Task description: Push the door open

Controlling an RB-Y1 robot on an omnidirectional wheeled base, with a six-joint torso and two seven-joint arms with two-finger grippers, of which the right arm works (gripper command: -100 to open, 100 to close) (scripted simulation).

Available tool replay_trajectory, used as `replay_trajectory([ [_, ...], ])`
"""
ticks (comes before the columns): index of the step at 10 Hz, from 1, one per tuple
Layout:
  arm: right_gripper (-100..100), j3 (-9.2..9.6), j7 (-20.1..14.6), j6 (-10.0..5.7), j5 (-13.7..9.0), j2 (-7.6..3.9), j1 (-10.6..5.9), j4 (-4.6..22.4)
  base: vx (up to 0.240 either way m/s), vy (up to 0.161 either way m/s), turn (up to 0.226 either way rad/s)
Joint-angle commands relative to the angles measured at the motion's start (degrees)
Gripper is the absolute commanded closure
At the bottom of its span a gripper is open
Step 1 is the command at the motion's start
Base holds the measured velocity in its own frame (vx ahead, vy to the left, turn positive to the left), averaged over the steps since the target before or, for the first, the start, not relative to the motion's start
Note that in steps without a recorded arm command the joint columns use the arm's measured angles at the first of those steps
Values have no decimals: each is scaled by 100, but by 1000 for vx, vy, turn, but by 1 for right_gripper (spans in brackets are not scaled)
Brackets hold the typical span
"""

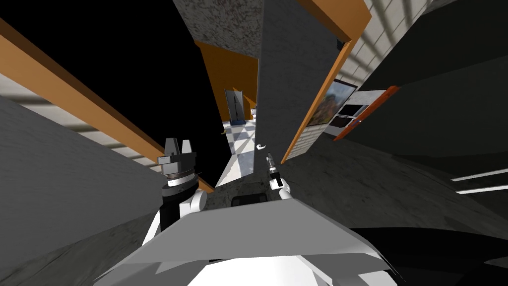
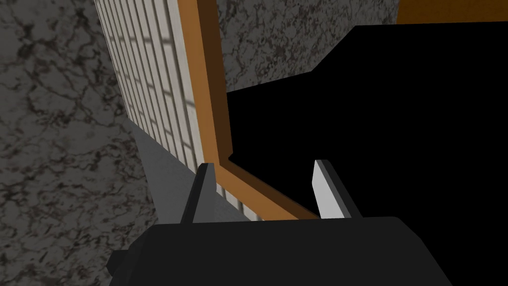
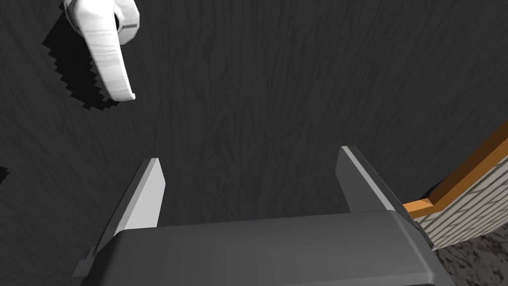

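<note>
The door stood just ahead of me, a dark grey slab already swung partly off its orange frame; past the door's free edge I could see a strip of checkered floor and, beside it, a black area. So I judged the push as begun but not finished; the gap beside the door looked narrow.

My right end effector was released, its two fingers spread and empty, aimed square at the door's face; whether the fingertips actually touched the panel I could not tell. The white lever handle sat on the door off to one side of that end effector, close by but apart from it; I was not grasping it.

My left end effector was also released and held nothing; it was raised well away from the door, on the far side of the gap, near the opposite jamb of the frame.

What remained, as I read it, was most of the swing: the right arm had to press on the door's face until the opening widened.
</note>
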Motion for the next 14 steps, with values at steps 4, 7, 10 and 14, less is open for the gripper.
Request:
replay_trajectory([
  [4, -100, 22, -65, -77, 7, 19, -256, 708, 41, -96, 113],
  [7, -100, 35, -98, -118, 11, 41, -405, 1110, 48, -87, 103],
  [10, -100, 46, -127, -154, 14, 64, -537, 1465, 46, -80, 89],
  [14, -100, 60, -166, -202, 19, 103, -714, 1942, 25, -71, 83],
])
